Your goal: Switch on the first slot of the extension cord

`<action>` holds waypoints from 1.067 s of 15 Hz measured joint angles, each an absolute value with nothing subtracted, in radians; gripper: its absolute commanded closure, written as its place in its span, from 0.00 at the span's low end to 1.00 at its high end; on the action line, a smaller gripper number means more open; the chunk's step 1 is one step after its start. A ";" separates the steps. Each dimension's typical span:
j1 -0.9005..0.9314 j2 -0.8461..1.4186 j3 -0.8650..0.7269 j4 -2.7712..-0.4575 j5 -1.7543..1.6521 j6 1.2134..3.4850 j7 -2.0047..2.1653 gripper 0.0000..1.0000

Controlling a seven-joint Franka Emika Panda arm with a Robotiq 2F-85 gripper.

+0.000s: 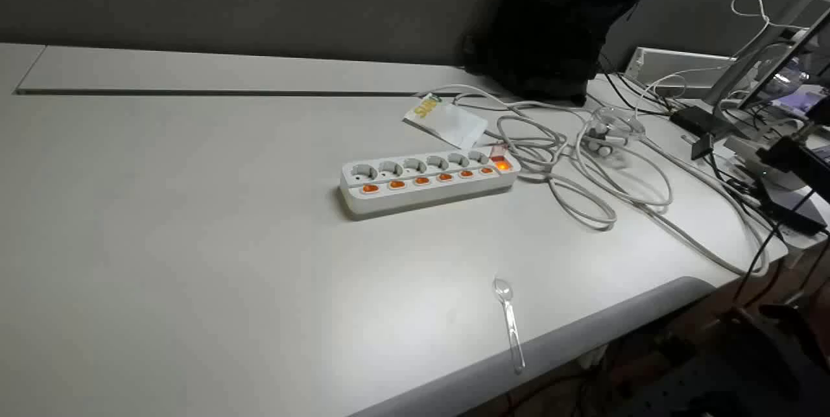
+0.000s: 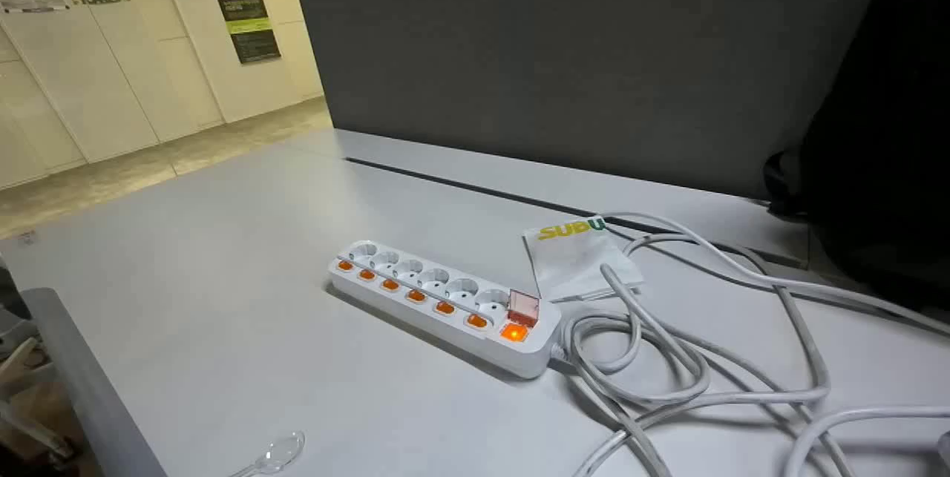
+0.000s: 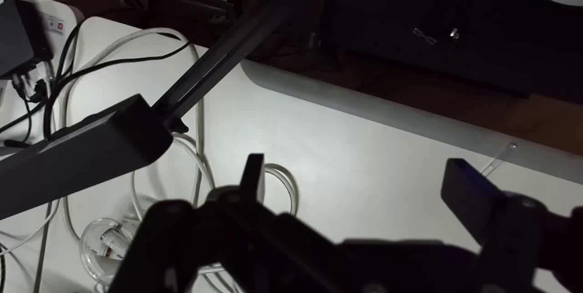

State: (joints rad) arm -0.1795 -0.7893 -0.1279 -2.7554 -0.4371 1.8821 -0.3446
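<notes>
6 switches (image 1: 422,181), gripper (image 3: 357,172) spread wide, empty.
Risk: close spacing on extension cord (image 1: 431,192); sloppy aim could press 2.

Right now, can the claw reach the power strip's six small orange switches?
Probably yes, once moved: both exterior views show the switches uncovered, cables lying beyond the lit end of the power strip. The claw is open, though the wrist view doesn't show the strip.

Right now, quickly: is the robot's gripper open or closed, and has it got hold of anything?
Gripper: open, holding nothing, as the wrist view shows.
</notes>
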 measured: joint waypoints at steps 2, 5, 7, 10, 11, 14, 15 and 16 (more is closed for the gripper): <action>-0.180 -0.789 -0.128 -2.755 -0.437 1.882 -0.345 0.00; -0.180 -0.789 -0.128 -2.755 -0.437 1.882 -0.345 0.00; -0.180 -0.789 -0.128 -2.755 -0.437 1.882 -0.345 0.00; -0.180 -0.789 -0.128 -2.755 -0.437 1.882 -0.345 0.00; -0.180 -0.789 -0.128 -2.755 -0.437 1.882 -0.345 0.00; -0.178 -0.789 -0.129 -2.755 -0.437 1.882 -0.345 0.00; -0.176 -0.789 -0.129 -2.755 -0.437 1.884 -0.341 0.00; -0.176 -0.789 -0.129 -2.755 -0.437 1.893 -0.329 0.00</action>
State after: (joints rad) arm -0.1759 -0.7890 -0.1293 -2.7554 -0.4375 1.8926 -0.3289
